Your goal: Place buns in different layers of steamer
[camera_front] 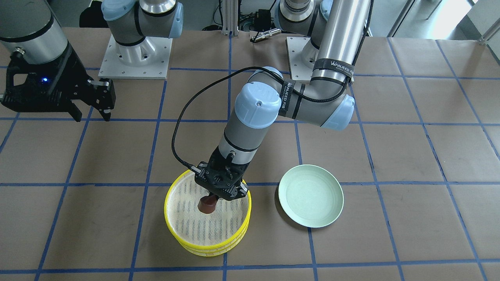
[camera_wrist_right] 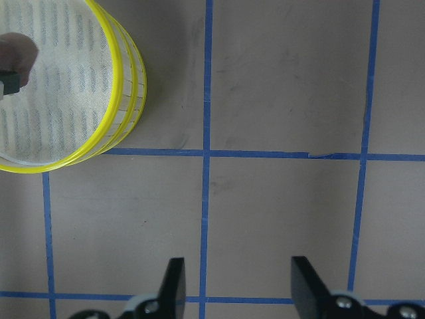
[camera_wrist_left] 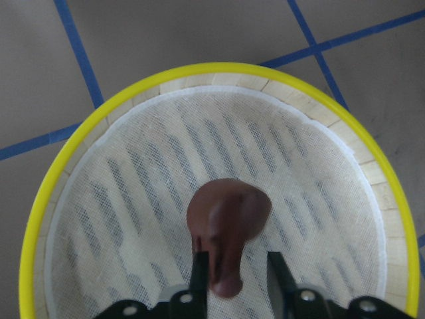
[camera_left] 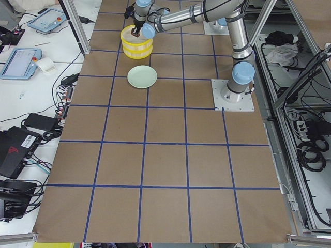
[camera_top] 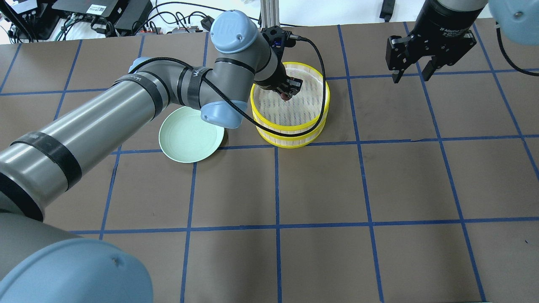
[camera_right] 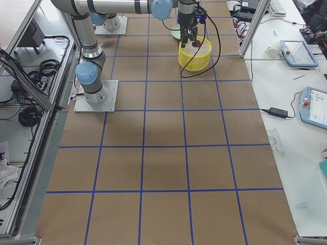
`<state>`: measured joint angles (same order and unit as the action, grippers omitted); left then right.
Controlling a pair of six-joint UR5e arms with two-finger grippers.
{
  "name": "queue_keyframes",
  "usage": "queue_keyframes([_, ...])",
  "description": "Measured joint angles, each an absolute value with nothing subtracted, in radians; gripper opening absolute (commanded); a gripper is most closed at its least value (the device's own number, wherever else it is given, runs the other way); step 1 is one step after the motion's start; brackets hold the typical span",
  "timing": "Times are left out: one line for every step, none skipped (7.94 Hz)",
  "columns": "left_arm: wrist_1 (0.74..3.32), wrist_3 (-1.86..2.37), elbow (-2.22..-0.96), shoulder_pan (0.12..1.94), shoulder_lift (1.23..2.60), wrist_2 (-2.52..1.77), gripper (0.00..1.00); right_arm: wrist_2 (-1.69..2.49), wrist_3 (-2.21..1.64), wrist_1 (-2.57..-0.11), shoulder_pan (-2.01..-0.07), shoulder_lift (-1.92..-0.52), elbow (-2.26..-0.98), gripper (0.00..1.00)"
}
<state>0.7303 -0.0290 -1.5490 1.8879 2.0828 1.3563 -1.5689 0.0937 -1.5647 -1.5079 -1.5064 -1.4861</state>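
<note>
left arm (camera_left: 176, 18) over yellow steamer (camera_left: 136, 44) | green plate (camera_left: 142, 77) nearby

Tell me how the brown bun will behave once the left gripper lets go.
The brown bun looks lumpy and dented between the fingers, so it is probably soft. Its rounded shape might rock slightly, but the top steamer tray should contain it.

**Count on the table**

One dark reddish-brown bun (camera_front: 207, 205) is visible. Two yellow-rimmed steamer layers (camera_front: 183, 241) stand stacked, one on the other. One pale green plate (camera_front: 311, 201) lies beside them. Two robot arms are present, each carrying one two-finger gripper: left gripper (camera_front: 221, 195), right gripper (camera_front: 90, 112).
</note>
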Motion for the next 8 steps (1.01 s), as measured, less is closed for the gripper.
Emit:
queue_keyframes([0.731, 0.004, -1.548, 1.888, 2.078, 1.355, 1.0, -1.568, 0.093, -1.565, -1.508, -1.506, -1.487, 0.63])
queue_keyframes([0.736, 0.022, -1.548, 1.888, 2.068, 1.356, 1.0, -1.567, 0.093, -1.565, -1.508, -1.507, -1.488, 0.63])
queue_keyframes([0.758, 0.029, -1.546, 1.888, 2.051, 1.36, 1.0, -1.567, 0.092, -1.566, -1.508, -1.507, -1.489, 0.63])
queue_keyframes([0.822, 0.031, -1.54, 1.886, 2.02, 1.373, 1.0, -1.566, 0.092, -1.567, -1.508, -1.507, -1.489, 0.63])
queue_keyframes([0.909, 0.031, -1.537, 1.88, 1.981, 1.434, 1.0, -1.566, 0.092, -1.567, -1.508, -1.507, -1.489, 0.64])
queue_keyframes([1.005, 0.03, -1.537, 1.863, 1.948, 1.514, 1.0, -1.566, 0.092, -1.568, -1.508, -1.507, -1.489, 0.64])
queue_keyframes([1.087, 0.028, -1.537, 1.822, 1.921, 1.563, 1.0, -1.566, 0.092, -1.568, -1.508, -1.507, -1.489, 0.64])
queue_keyframes([1.161, 0.025, -1.542, 1.763, 1.892, 1.583, 1.0, -1.566, 0.092, -1.569, -1.508, -1.507, -1.49, 0.67])
